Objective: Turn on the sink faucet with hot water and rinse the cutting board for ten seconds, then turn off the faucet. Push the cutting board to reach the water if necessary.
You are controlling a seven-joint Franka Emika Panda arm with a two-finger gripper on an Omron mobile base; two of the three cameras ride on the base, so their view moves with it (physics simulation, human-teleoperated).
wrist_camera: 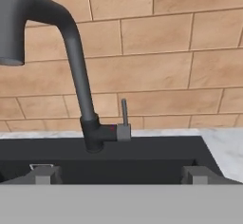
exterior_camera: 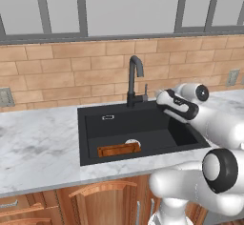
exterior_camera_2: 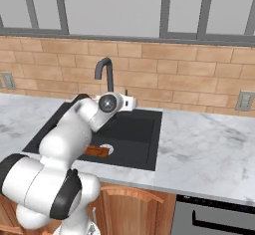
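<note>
1. Two finger tips [wrist_camera: 42, 174] are seen at the bottom of the hand view, set wide apart with nothing between them; the gripper [wrist_camera: 118, 175] is spread and nothing is held or touched.
2. Much of the sink [exterior_camera_2: 144, 144] is hidden in the right base view by the white arm, which covers the basin's left part.
3. Only a short orange-brown end of the cutting board [exterior_camera_2: 96, 151] is seen past the arm in that view; in the left base view the board [exterior_camera: 119, 149] is seen whole, lying flat on the basin floor along the front wall, left of centre.
4. The white drain [exterior_camera: 132, 143] is partly covered by the board's right end, which lies against it.
5. The sink faucet [exterior_camera: 135, 81] is seen standing at the back rim of the sink [exterior_camera: 90, 124], its spout curving forward over the basin.
6. In the hand view the faucet [wrist_camera: 76, 71] is cut off at the left edge, the spout mouth being shown at upper left.
7. The short lever [wrist_camera: 124, 111] is seen standing upright on a side stub at the faucet base.
8. The gripper is held above the basin's back right part, just in front of the faucet, well apart from the board.
9. The lever is not tilted toward hot.
</note>
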